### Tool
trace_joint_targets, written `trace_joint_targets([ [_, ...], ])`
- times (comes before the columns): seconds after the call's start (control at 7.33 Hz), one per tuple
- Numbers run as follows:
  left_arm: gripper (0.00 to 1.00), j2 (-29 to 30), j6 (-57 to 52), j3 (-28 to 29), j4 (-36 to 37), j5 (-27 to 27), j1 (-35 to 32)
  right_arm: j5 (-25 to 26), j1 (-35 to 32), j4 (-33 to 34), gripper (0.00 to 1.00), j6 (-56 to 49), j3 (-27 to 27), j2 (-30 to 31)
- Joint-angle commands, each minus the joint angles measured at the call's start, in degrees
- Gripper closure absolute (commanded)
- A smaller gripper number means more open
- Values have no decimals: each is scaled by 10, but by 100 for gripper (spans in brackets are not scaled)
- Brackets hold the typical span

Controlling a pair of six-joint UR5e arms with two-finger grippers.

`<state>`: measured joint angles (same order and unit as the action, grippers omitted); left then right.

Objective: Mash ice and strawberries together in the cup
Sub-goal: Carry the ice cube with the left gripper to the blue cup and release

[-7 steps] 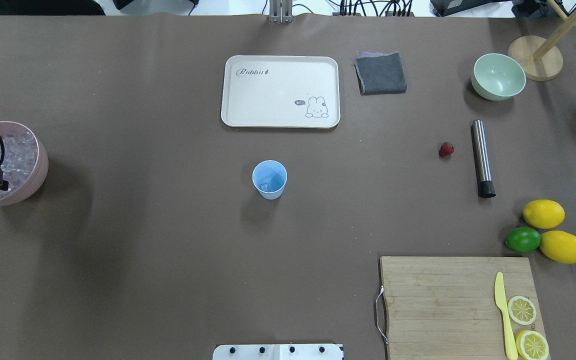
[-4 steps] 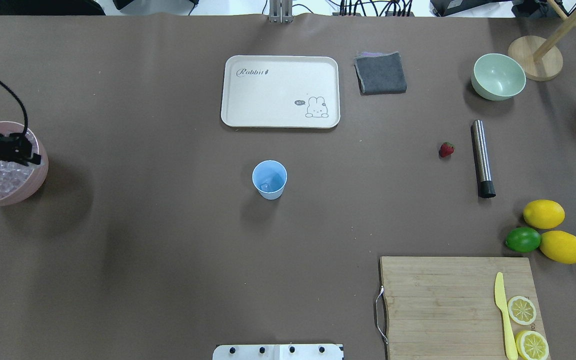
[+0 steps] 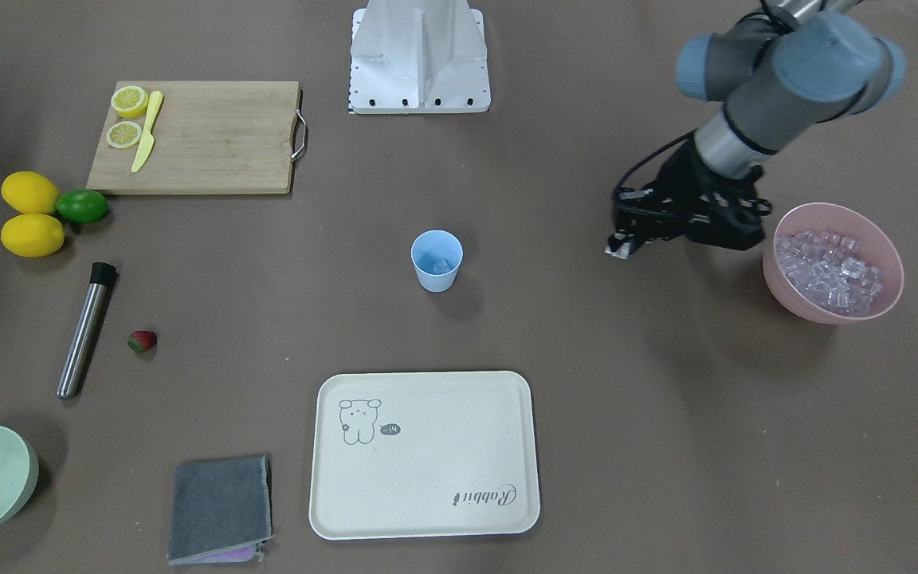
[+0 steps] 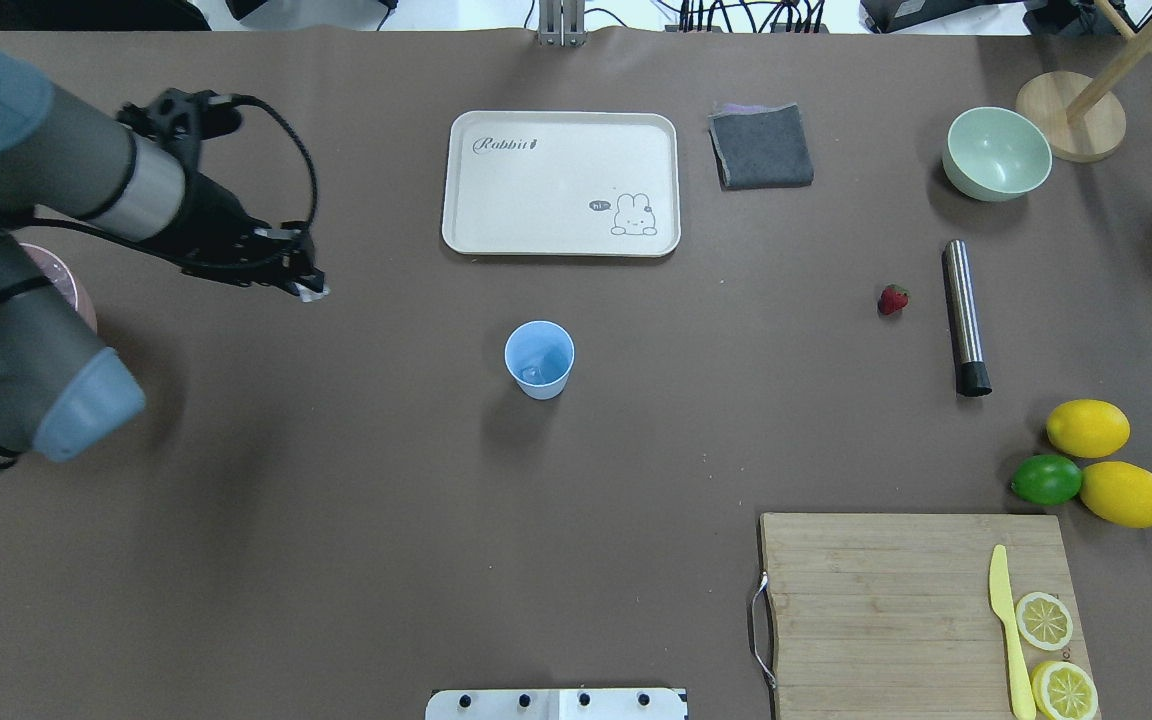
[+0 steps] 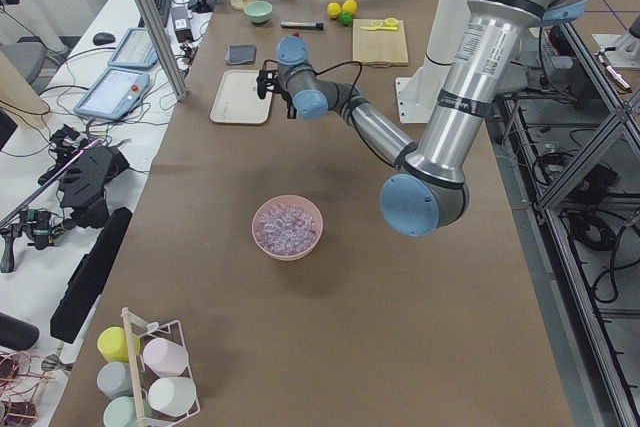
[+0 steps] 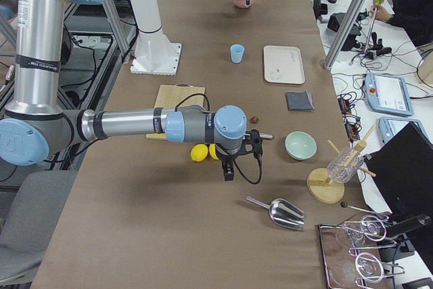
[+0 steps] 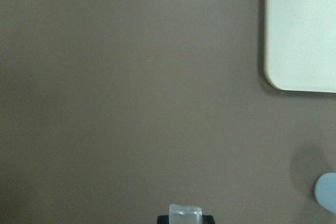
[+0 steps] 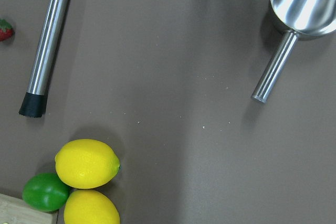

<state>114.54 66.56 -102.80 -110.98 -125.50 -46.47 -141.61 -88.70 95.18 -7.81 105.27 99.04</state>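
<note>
The left fingers [image 4: 304,284] are pinched shut on one clear ice cube [image 4: 315,294], held in the air above bare counter [image 4: 336,520], between the pink bowl [image 3: 833,312] of ice [image 3: 829,269] and the blue cup [image 4: 539,358]. The cup stands upright near the middle of the counter, well apart from the fingers, with some ice already at its bottom. The strawberry [image 4: 893,299] lies on the far side, just beside a metal rod [image 4: 964,315]. The right fingers [image 6: 228,171] hang over that end; they are wide open.
</note>
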Motion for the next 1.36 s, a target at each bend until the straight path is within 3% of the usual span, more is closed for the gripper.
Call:
trace_joint_targets([
  [0.0,100,116,24,51,56,69,79,0,-1,0,0,1,-1,0],
  [0.27,100,180,29,111,56,92,103,0,0,0,0,1,-1,0],
  [0.55,100,183,46,113,52,96,122,0,0,1,0,1,-1,0],
  [0.68,8,182,45,113,51,118,130,0,0,1,0,1,-2,0],
  [0.82,2,181,45,113,52,121,131,0,0,1,0,1,-2,0],
  [1.09,2,171,3,105,56,113,95,0,0,1,0,1,-1,0],
  [1.23,2,131,-64,85,57,92,68,-1,3,0,0,5,-1,-3],
])
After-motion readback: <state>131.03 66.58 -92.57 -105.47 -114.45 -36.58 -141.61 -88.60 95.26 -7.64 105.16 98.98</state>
